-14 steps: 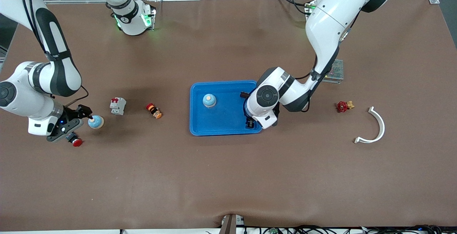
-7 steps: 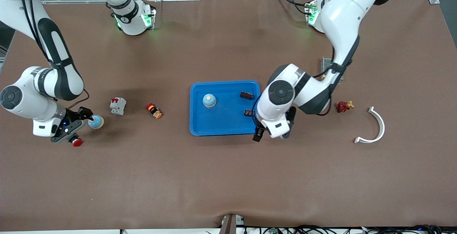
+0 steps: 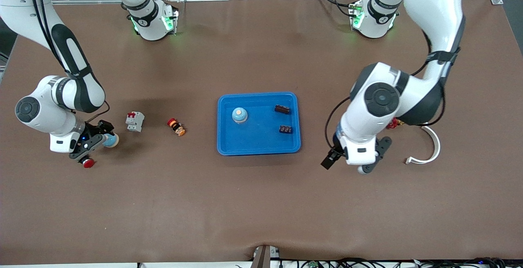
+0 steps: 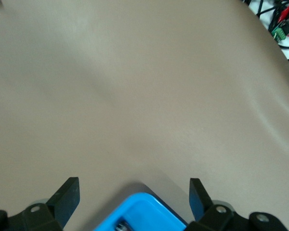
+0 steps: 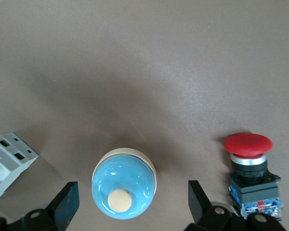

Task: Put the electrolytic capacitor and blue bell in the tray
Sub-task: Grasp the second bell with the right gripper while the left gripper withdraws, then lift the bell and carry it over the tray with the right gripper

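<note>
My right wrist view is showing the glossy blue bell (image 5: 124,190) between my right gripper's (image 5: 130,202) spread fingers (half hidden from the front); my left gripper (image 4: 133,199) is hanging open near the tray (image 3: 258,123).

Brown table (image 3: 261,202), tray (image 3: 225,145), perhaps switches.

Two glossy white robot arms with rounded dark grey joint caps and black bands. Thin black cables loop along each forearm down to the wrist. Both bases glow green at their collars. Each arm ends in a black gripper, left gripper (image 3: 347,166) and right gripper (image 3: 96,145), with square-tipped black fingers (image 5: 67,199) and small silver screws.
</note>
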`<action>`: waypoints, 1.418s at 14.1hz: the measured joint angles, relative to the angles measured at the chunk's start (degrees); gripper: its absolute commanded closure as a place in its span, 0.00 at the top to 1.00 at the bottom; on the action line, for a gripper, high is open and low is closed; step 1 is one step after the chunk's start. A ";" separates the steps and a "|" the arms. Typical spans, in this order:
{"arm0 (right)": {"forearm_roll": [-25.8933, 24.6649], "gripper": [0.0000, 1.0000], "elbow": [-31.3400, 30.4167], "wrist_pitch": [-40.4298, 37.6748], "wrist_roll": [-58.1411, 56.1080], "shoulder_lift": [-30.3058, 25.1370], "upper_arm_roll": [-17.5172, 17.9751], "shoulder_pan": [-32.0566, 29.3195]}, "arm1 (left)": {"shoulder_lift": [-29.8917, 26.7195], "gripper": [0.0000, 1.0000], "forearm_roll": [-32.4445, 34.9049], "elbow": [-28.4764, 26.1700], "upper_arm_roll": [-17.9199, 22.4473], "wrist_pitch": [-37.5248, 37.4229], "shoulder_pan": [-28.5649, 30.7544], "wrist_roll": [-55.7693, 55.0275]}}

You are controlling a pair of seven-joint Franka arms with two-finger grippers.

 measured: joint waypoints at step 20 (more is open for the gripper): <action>0.00 1.00 -2.57 5.91 -0.75 3.03 -0.01 -0.02 | -6.30 1.00 0.00 -0.16 -0.03 -4.36 8.81 24.14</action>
